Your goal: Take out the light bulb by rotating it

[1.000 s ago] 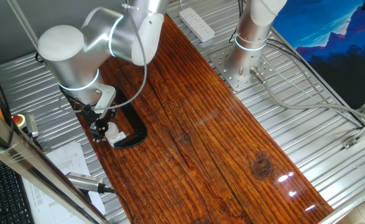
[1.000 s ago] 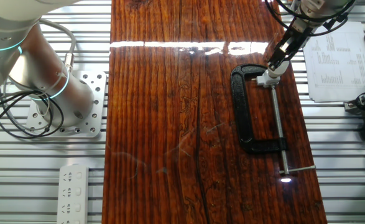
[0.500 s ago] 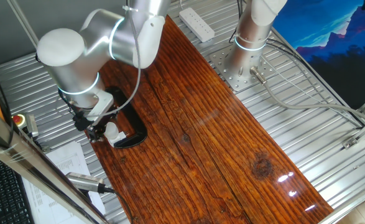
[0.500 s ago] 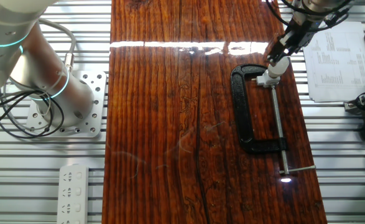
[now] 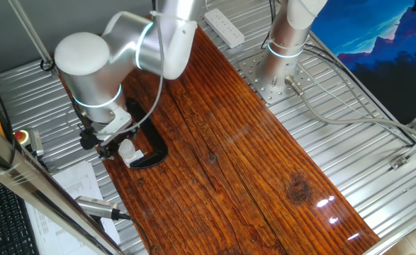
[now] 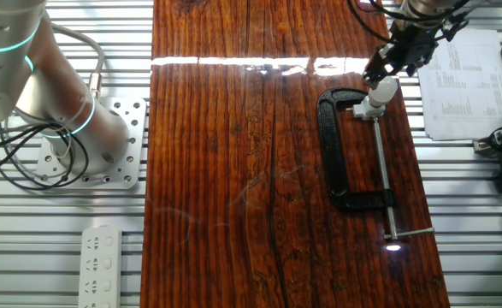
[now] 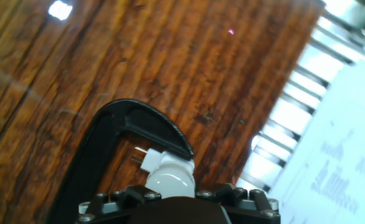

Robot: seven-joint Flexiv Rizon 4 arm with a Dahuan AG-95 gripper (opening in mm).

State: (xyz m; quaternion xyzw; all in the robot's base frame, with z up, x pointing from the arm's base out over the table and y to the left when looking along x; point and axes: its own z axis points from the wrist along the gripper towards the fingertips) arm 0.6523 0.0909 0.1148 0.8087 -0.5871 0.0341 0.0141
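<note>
Dark wood tabletop (image 5: 264, 163), light bulb (image 7: 173, 177) low centre of hand view in a C-clamp-held (image 6: 340, 162) socket; gripper (image 6: 389, 67) closure unclear, so your twist may slip off the dome.

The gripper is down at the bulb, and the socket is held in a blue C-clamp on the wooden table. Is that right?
Only the colour is wrong: the C-clamp is black, as the other fixed view shows. The rest holds: the gripper is down at the bulb, and the socket is held in that clamp on the wooden table.
</note>
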